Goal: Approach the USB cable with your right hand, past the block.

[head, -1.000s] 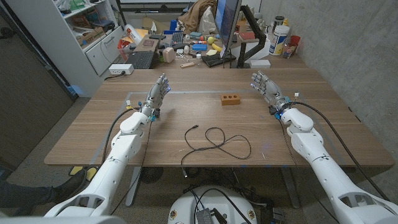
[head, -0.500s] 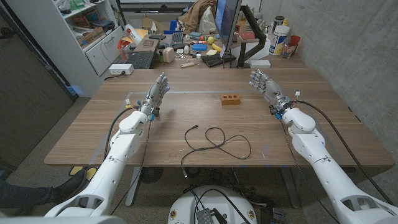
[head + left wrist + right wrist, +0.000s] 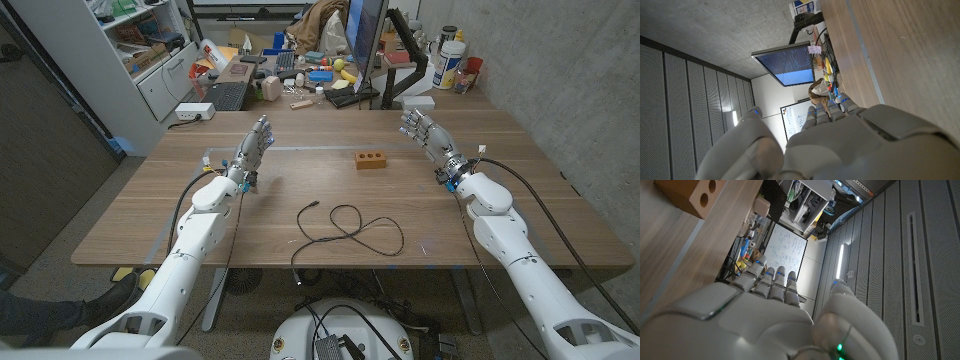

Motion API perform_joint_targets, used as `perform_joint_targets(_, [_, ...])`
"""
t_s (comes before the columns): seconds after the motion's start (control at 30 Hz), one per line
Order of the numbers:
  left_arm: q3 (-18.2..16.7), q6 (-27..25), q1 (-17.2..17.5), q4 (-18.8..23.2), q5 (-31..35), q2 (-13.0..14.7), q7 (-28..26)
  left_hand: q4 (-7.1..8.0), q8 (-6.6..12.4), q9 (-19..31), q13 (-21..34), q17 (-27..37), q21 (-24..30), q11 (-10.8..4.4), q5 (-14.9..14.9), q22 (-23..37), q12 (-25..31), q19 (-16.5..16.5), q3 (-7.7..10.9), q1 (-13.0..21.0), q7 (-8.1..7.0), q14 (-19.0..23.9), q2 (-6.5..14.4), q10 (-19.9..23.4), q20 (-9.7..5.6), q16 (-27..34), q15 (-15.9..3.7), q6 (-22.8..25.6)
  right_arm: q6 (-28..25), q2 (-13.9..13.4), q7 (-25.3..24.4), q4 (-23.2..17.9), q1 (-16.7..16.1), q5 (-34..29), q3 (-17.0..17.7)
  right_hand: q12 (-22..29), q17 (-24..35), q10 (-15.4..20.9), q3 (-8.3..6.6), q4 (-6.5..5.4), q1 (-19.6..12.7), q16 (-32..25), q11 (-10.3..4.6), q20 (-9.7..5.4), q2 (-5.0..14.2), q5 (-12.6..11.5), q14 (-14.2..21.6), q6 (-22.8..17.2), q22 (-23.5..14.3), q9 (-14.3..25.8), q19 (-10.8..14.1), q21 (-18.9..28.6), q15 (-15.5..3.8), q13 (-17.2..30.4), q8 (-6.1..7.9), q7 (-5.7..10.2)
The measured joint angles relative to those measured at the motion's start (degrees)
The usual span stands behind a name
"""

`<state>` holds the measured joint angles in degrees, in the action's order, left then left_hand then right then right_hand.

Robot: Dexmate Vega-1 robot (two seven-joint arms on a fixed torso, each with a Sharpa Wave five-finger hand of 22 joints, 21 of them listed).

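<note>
The USB cable (image 3: 345, 232) lies in loose loops near the front middle of the surface (image 3: 530, 215), at about seven o'clock from the block (image 3: 371, 160). The right hand (image 3: 424, 134) is empty, fingers spread, beyond the block at three o'clock. The cable looks light and floppy; pinching a raised loop seems best.

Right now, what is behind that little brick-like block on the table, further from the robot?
Behind the block lies bare wooden table up to its far edge. Beyond that stands a cluttered desk with a monitor and a keyboard. The block's far face itself is hidden.
</note>
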<state>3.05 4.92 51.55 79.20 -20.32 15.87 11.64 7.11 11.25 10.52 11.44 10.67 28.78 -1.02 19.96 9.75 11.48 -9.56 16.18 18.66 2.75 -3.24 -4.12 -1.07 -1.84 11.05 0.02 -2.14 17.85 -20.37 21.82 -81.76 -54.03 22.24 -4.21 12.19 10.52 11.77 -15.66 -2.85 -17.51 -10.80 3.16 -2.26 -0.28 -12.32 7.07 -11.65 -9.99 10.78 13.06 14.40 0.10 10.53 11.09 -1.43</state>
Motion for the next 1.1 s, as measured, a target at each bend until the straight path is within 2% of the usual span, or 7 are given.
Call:
perform_joint_targets(0.43, [0.06,-0.44,-0.15,-0.16,0.06,0.0,0.18,0.0,0.0,0.0,-0.27,0.0,-0.64,0.02,0.0,0.0,0.0,0.0,0.0,0.0,0.31,0.0,0.0,0.02,0.0,0.0,0.0,0.31,1.11,-0.14,0.71,-0.83,-0.33,-0.05,-0.11,0.0,0.0,0.0,0.24,0.23,0.76,0.0,0.0,0.0,0.3,0.0,0.0,-0.01,0.0,0.0,0.0,-0.22,0.0,0.0,0.0,0.0])
perform_joint_targets(1.1, [-0.14,-0.53,-0.42,-0.83,0.01,-0.28,0.56,-0.17,0.0,0.0,-0.26,0.0,-1.07,0.21,0.0,-0.01,0.0,0.0,-0.17,0.0,0.31,0.0,0.0,0.21,0.0,0.0,0.0,0.31,4.13,-0.86,0.77,-2.14,-0.64,-3.42,-1.34,0.0,0.0,0.0,0.4,0.07,1.14,0.0,0.0,0.0,-0.09,0.0,0.21,-0.01,0.0,0.0,-0.01,-0.44,-0.22,0.0,0.0,0.0])
